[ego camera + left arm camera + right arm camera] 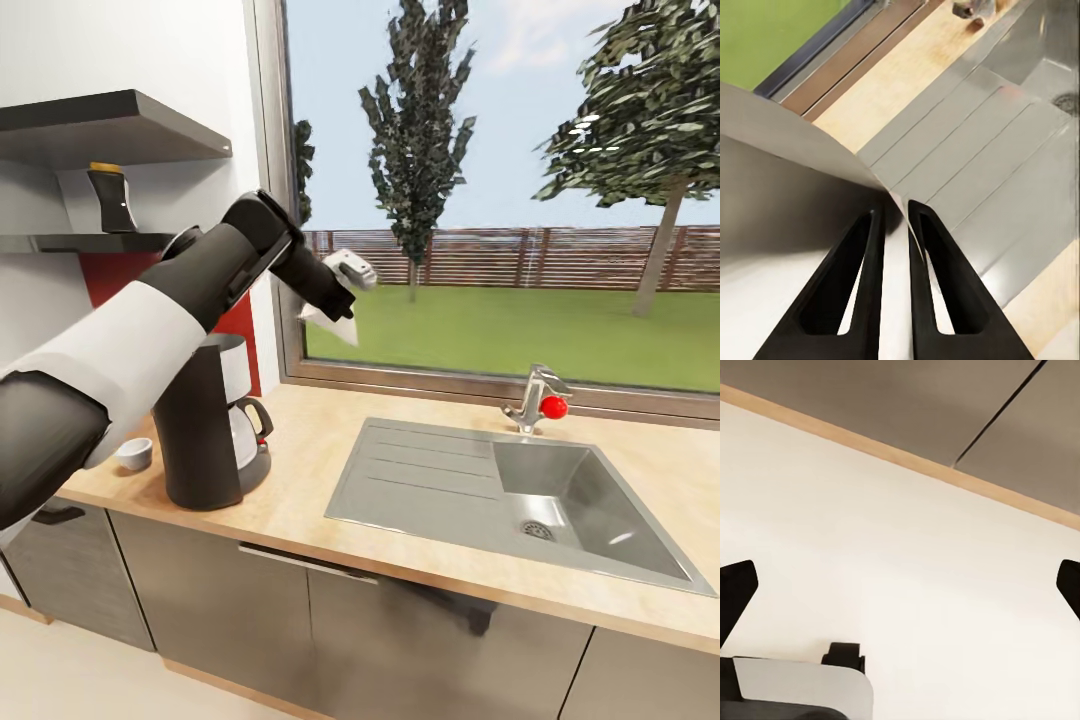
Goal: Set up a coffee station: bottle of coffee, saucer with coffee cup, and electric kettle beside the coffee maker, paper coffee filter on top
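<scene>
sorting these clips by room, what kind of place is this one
A home kitchen, most likely. A wooden countertop carries a steel sink with a tap under a window onto a garden, a black coffee maker stands on it, and cabinet fronts run below.

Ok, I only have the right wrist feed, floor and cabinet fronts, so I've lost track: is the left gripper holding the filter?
Observer: Yes, the left gripper is shut on the paper coffee filter.
Operator: Where is it relative to the coffee maker?
Observer: In the head view it's in the air, above and to the right of the coffee maker, not on it.
Operator: And the coffee bottle?
Observer: The bottle of coffee stands on the shelf, not yet moved.
</scene>
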